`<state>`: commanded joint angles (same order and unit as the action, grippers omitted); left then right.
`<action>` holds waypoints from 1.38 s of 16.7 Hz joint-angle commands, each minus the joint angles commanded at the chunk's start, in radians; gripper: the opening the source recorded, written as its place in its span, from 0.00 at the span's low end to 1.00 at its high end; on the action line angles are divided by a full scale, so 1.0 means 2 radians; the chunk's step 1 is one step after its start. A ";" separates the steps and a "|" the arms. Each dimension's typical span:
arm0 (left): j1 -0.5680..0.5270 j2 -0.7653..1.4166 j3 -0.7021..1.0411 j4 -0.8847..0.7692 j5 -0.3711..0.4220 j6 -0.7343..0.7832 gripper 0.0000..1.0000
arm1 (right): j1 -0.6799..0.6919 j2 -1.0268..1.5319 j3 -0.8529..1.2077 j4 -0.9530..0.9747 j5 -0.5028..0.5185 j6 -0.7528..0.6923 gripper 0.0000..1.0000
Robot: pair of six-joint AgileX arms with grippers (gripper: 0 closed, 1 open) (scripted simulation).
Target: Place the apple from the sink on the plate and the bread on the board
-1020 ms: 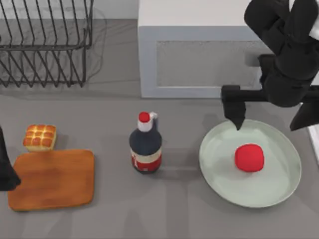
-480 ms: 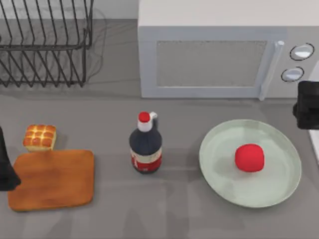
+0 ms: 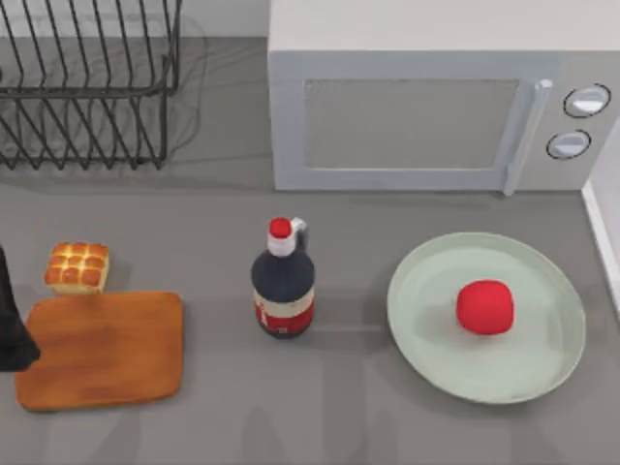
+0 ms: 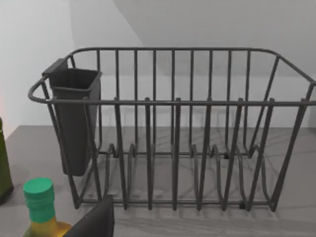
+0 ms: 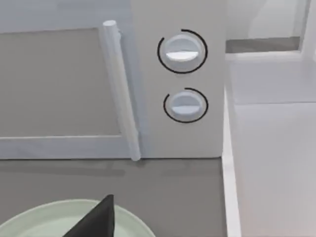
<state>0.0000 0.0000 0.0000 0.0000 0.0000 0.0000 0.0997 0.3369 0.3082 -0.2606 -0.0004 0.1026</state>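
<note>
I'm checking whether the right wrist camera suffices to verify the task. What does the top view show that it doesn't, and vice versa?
Top view's own: the apple lying on the plate, the bread on the table beside the board, not on it, a bottle, a dish rack, and the left arm parked at the left edge. Right wrist view's own: a dark part of the right gripper above the plate's rim. Shared: the plate and the microwave with its handle and two knobs.

The work surface is a flat grey table (image 3: 368,417). A pale grey microwave (image 3: 436,97) stands at its far edge, right of centre. A dark wire dish rack (image 3: 87,82) occupies the far left corner. A white wall (image 4: 207,19) rises behind the rack.
</note>
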 joint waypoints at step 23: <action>-0.021 0.276 0.215 -0.151 0.005 -0.003 1.00 | -0.050 -0.168 -0.154 0.130 0.000 -0.051 1.00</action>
<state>-0.0416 0.5521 0.4296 -0.3027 0.0109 -0.0067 -0.0001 -0.0001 0.0000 0.0000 -0.0001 0.0000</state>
